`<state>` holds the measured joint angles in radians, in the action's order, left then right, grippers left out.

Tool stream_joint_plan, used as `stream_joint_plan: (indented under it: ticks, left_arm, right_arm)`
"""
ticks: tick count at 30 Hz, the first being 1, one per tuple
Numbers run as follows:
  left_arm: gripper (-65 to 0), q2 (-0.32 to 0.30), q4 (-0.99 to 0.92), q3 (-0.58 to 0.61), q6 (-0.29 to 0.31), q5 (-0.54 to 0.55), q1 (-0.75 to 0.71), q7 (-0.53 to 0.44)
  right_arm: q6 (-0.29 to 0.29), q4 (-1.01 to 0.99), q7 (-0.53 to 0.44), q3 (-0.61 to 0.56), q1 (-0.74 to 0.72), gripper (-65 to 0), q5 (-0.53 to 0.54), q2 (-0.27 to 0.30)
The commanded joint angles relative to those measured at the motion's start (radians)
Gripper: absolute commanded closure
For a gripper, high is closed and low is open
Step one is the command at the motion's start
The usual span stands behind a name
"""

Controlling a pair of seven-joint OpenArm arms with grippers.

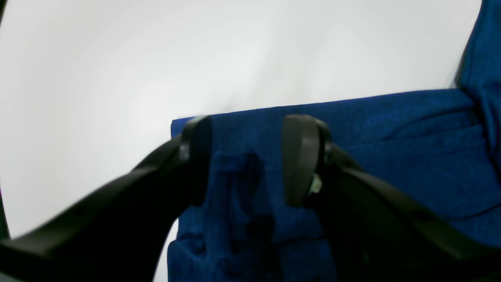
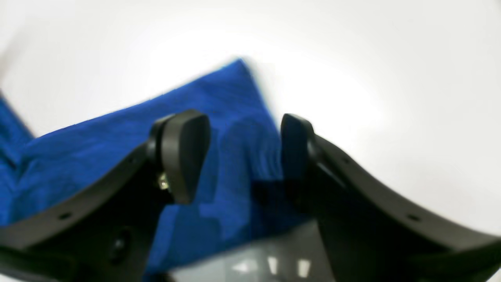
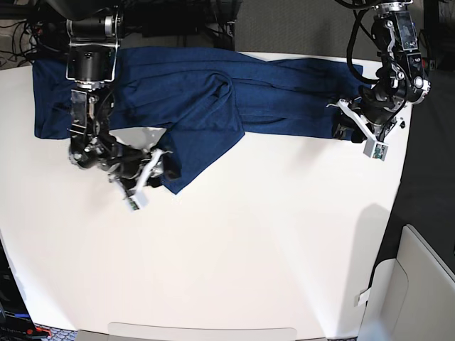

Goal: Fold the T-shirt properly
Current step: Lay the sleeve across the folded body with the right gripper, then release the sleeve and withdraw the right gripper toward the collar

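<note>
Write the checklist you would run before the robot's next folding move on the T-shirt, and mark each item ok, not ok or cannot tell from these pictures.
1. Left gripper open with cloth between its jaws: not ok; the jaws stand apart above the sleeve end.
2. Right gripper open over a corner of cloth: ok, though this view is blurred.
3. Either gripper actually pinching fabric: not ok.
4. T-shirt lying flat: not ok; a folded flap and wrinkles show near its middle in the base view.
5. Shirt fully on the table: cannot tell; its far edge runs along the table's edge.
6. Free table surface in front of the shirt to fold onto: ok.
</note>
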<state>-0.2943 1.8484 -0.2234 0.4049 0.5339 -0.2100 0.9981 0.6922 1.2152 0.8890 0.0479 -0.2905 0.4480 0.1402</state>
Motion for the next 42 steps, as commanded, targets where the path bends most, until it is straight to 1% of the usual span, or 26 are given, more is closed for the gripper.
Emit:
stream_joint_plan:
  ticks: [1, 4, 5, 6, 9, 12, 14, 18, 21, 23, 29, 33, 42]
  left_arm:
    - [-28.3, -0.012, 0.015, -0.006, 0.004, 0.01, 0.01, -0.015]
    - [-28.3, -0.012, 0.015, -0.006, 0.004, 0.01, 0.01, -0.015]
    - [-28.3, -0.012, 0.015, -0.008, 0.004, 0.01, 0.01, -0.015]
    - [-28.3, -0.012, 0.015, -0.008, 0.004, 0.01, 0.01, -0.015]
    - [-28.3, -0.013, 0.017, -0.009, 0.004, 0.01, 0.01, -0.015]
    - [-28.3, -0.015, 0.017, -0.009, 0.002, 0.01, 0.01, -0.015]
    - [-28.3, -0.015, 0.017, -0.009, 0.001, 0.01, 0.01, -0.015]
    - [-28.3, -0.018, 0.015, -0.011, 0.001, 0.01, 0.007, -0.015]
    - [-28.3, -0.012, 0.015, -0.069, 0.001, 0.01, 0.002, -0.015]
    - [-28.3, -0.012, 0.015, -0.107, 0.001, 0.01, 0.002, -0.015]
    - [-28.3, -0.012, 0.014, -0.201, 0.001, 0.01, 0.002, -0.015]
    - [-28.3, -0.012, 0.014, -0.245, 0.001, 0.01, -0.016, -0.014]
    - [-28.3, -0.012, 0.014, -0.247, 0.001, 0.01, -0.029, -0.015]
  right_arm:
    - [0.006, 0.004, 0.043, -0.027, -0.005, -21.3, -0.01, -0.001]
    - [0.006, 0.012, 0.083, -0.066, -0.006, -4.9, 0.022, -0.011]
    - [0.006, 0.015, 0.098, -0.067, -0.006, -2.0, 0.041, -0.02]
    - [0.006, 0.028, 0.112, -0.067, -0.005, -0.7, 0.065, -0.026]
    - [0.006, 0.116, 0.138, -0.073, 0.01, -0.7, 0.163, -0.038]
    - [0.006, 0.228, 0.178, -0.089, 0.021, -0.7, 0.271, -0.092]
    - [0.006, 0.285, 0.206, -0.147, 0.024, -0.7, 0.306, -0.129]
    - [0.006, 0.338, 0.21, -0.309, 0.027, -0.7, 0.317, -0.201]
    - [0.006, 0.337, 0.212, -0.4, 0.02, -0.7, 0.315, -0.268]
    - [0.006, 0.329, 0.213, -0.445, 0.01, -0.7, 0.314, -0.297]
    - [0.006, 0.223, 0.209, -0.538, -0.062, -0.7, 0.315, -0.297]
    - [0.006, 0.18, 0.204, -0.624, -0.105, -0.7, 0.321, -0.297]
    - [0.006, 0.165, 0.195, -0.722, -0.118, -0.7, 0.321, -0.297]
